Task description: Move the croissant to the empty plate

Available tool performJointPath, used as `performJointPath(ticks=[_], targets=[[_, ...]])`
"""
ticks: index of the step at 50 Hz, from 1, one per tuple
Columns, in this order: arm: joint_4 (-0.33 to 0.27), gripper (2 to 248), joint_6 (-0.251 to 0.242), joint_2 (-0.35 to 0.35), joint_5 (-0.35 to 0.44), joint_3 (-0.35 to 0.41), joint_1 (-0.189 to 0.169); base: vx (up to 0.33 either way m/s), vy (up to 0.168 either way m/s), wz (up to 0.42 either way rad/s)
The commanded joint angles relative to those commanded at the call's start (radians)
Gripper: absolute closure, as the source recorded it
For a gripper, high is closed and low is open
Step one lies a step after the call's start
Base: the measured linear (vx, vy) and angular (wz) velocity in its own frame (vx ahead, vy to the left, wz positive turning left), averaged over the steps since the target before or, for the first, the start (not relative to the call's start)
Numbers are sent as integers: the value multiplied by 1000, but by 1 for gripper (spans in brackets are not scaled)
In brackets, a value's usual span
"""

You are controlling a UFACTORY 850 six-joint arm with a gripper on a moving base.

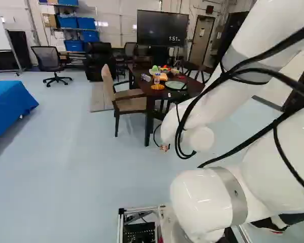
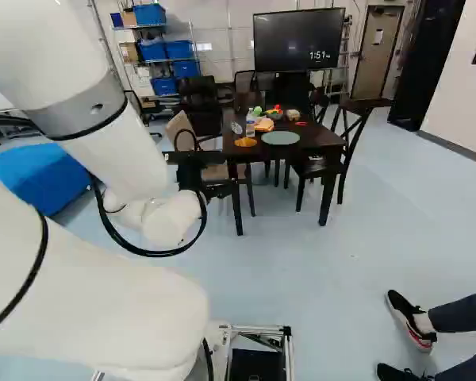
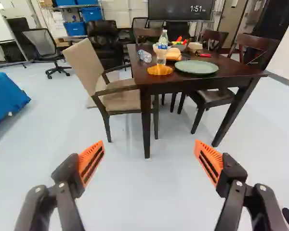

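Note:
The black gripper shows beside the arm's wrist in the right base view. In the wrist view, my gripper stands wide open with bare floor between its orange pads, pointing toward the dark table from a distance. On the table lies a golden bread-like piece, probably the croissant, behind a bottle. A round grey-green plate near the table's front edge holds nothing. Beside it is a small orange scalloped dish, also bare. Nothing touches the fingers.
A clear bottle stands behind the orange dish; another lies beside it. Behind are a bowl of colourful items and a red thing. A beige armchair and dark chairs flank the table. A person's legs are near the base's right.

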Motion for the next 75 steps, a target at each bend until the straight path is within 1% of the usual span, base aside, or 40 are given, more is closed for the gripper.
performJointPath(ticks=[75], targets=[[0,3,0,0,0,0,0,123,-4,-19]])
